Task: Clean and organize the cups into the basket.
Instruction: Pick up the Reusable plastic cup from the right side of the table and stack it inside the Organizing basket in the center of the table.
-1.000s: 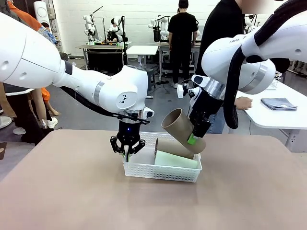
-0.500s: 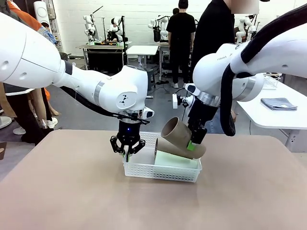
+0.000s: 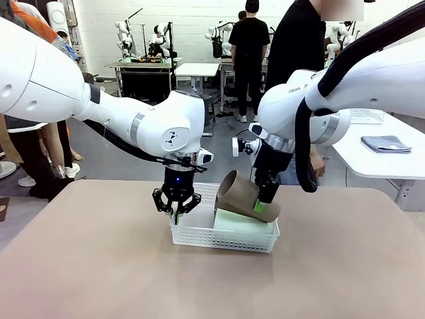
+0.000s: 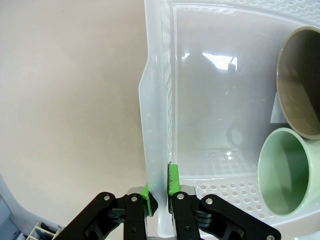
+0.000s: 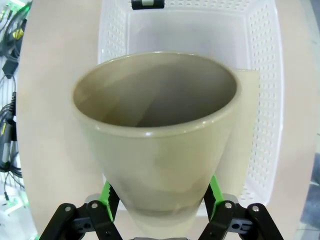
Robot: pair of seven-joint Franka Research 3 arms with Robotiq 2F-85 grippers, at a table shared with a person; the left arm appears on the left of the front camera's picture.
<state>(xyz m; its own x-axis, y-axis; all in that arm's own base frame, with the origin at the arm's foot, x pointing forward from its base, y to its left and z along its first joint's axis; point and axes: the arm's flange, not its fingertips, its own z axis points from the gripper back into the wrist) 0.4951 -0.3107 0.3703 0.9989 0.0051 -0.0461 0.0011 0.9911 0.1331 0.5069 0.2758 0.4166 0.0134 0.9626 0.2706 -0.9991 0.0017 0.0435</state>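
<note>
The white mesh-walled basket [image 3: 226, 238] sits mid-table. My left gripper [image 3: 176, 205] is shut on its left wall, and the green pads pinch that wall [image 4: 159, 187] in the left wrist view. My right gripper [image 3: 263, 201] is shut on a tan cup [image 3: 240, 194], which lies tilted low over the basket's far right with its mouth facing left. From the right wrist, the cup [image 5: 155, 130] sits between the green pads [image 5: 107, 198] above the basket [image 5: 265, 75]. A mint cup [image 3: 242, 222] lies inside on its side. The left wrist view shows the mint mouth [image 4: 290, 172] beside a tan mouth [image 4: 300, 85].
A person in black [image 3: 299, 46] stands at the far edge behind my right arm, one hand [image 3: 317, 163] hanging low. A white side table [image 3: 378, 163] at right carries a folded grey cloth [image 3: 385, 143]. Bare tan tabletop [image 3: 99, 266] surrounds the basket.
My right gripper has carried the tan cup down and left, from above the basket's right end to low over it. The left gripper has kept still on the basket wall.
</note>
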